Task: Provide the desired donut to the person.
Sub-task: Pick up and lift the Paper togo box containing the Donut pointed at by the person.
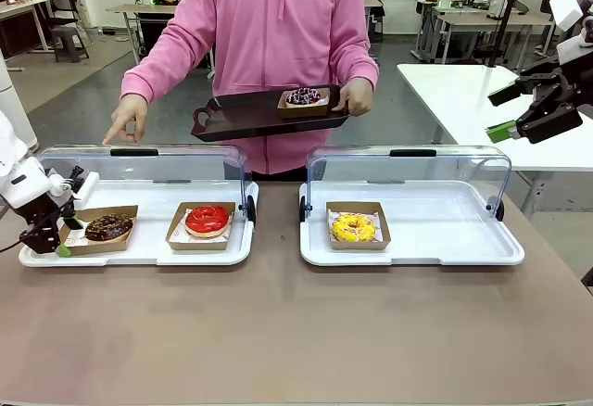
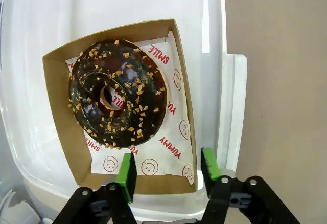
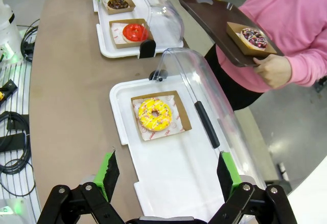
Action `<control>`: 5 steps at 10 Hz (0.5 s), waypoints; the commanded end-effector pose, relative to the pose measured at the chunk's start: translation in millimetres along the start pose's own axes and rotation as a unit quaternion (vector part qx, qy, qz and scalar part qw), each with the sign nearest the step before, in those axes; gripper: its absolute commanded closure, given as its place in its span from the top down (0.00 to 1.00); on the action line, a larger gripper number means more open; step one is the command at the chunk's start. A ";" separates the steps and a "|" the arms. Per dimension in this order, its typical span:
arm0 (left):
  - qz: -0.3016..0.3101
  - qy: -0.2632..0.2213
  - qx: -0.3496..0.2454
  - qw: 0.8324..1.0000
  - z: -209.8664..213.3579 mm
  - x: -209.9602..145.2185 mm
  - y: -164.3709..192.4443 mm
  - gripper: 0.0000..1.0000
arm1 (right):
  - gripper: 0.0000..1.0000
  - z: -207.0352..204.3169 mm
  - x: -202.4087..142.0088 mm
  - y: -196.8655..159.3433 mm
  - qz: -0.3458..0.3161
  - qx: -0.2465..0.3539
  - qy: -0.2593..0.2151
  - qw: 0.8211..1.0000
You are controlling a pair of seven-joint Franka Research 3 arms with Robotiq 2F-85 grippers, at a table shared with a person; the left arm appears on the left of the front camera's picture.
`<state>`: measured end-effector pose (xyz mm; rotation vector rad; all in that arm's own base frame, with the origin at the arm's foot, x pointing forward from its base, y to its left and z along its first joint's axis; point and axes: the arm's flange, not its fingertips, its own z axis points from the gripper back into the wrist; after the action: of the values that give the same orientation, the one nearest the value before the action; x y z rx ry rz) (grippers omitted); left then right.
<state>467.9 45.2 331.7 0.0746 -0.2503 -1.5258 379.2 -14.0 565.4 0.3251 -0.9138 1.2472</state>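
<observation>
A chocolate donut (image 1: 109, 227) (image 2: 117, 101) with nut crumbs lies in a brown paper box at the left end of the left white tray (image 1: 148, 254). My left gripper (image 1: 51, 234) (image 2: 168, 169) is down at that box, open, its green pads on either side of the box's near corner and not pressing it. The person (image 1: 273, 44) in pink points a hand (image 1: 128, 119) down over this donut from behind the clear lid. Their other hand holds a dark serving tray (image 1: 241, 114) carrying a sprinkled donut (image 1: 303, 97). My right gripper (image 1: 523, 119) (image 3: 166, 170) hangs open, high at the right.
A red-glazed donut (image 1: 207, 220) sits in its box on the same left tray. A yellow donut (image 1: 353, 228) (image 3: 155, 113) lies on the right white tray (image 1: 445, 244). Both trays have clear lids (image 1: 408, 170) standing open at the back. Bare brown tabletop spreads in front.
</observation>
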 end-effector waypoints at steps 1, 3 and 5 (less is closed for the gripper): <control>0.003 0.019 -0.007 1.000 -1.3 -2.1 2.4 0.00 | 1.00 -1.3 -1.2 0.7 0.003 0.004 0.000 1.000; 0.001 0.019 -0.011 1.000 -3.3 -1.9 3.6 0.06 | 1.00 -1.3 -1.2 0.7 0.003 0.004 0.000 1.000; -0.001 0.023 -0.011 1.000 -5.9 -1.7 4.6 0.00 | 1.00 -1.3 -1.2 0.7 0.003 0.004 0.000 1.000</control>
<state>468.4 46.3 326.2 0.0785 -0.2231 -1.5361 379.2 -14.0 565.4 0.3251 -0.9138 1.2472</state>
